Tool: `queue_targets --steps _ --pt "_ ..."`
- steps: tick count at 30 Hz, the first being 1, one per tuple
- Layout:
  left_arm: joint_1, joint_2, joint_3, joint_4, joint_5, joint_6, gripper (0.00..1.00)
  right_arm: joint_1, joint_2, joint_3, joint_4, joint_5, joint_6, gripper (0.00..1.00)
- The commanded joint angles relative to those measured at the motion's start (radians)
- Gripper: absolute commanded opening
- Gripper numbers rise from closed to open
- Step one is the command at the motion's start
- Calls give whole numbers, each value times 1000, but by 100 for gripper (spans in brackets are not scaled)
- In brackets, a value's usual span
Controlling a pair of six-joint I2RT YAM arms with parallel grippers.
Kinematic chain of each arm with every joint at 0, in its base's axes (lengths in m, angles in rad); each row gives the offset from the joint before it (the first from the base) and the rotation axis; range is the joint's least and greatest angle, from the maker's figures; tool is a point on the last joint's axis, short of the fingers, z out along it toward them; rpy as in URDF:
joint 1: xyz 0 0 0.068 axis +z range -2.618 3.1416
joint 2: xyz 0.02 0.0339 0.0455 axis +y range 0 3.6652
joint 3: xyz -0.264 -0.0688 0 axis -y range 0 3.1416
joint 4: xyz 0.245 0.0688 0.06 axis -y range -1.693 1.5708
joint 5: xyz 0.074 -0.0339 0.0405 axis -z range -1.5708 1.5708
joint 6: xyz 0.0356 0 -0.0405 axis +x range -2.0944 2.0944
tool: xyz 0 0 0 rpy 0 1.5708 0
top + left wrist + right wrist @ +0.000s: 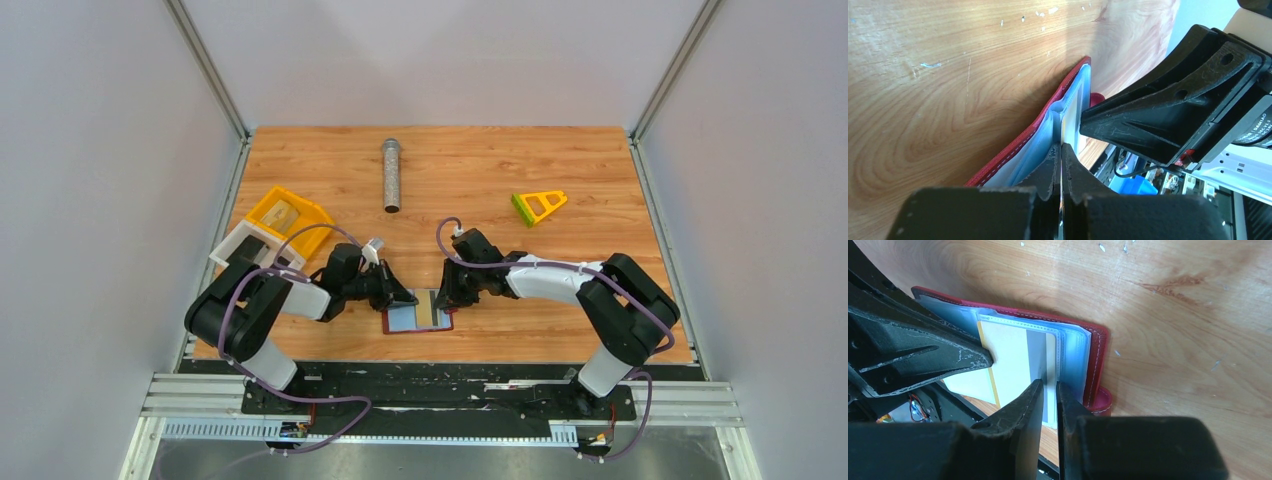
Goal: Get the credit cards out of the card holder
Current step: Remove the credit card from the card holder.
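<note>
Robot lab test cell, white panel walls (100,150), aluminium frame rails (440,395), wooden tabletop (450,170).

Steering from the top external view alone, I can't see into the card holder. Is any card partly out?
Observer: Not that I can see. The right wrist view shows a pale card with a grey stripe still inside the card holder's blue-grey pocket.
Operator: Is the right gripper holding it?
Observer: Its fingers are nearly together over the card's near edge; a grip I cannot confirm.
Operator: And the left?
Observer: The left gripper is shut on a thin sheet at the pocket edge.
</note>
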Motion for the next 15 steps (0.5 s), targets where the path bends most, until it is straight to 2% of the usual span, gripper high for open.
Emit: queue_targets --steps 1,9,12,13,14,15 --pt "-10 -3 -18 125 46 -42 0 -2 13 -17 7 15 -2 17" --pt "0 -15 -22 80 32 -13 0 -5 7 -24 7 16 -3 16" --pt "9 -22 -24 59 29 7 10 -6 4 -25 6 16 -3 16" --pt "12 -20 -26 60 31 9 9 -7 3 -25 7 15 -3 16" --pt "16 -19 -28 62 33 9 2 -7 4 -25 7 16 -3 16" --pt "18 -17 -31 69 36 6 0 -6 3 -23 7 15 -3 16"
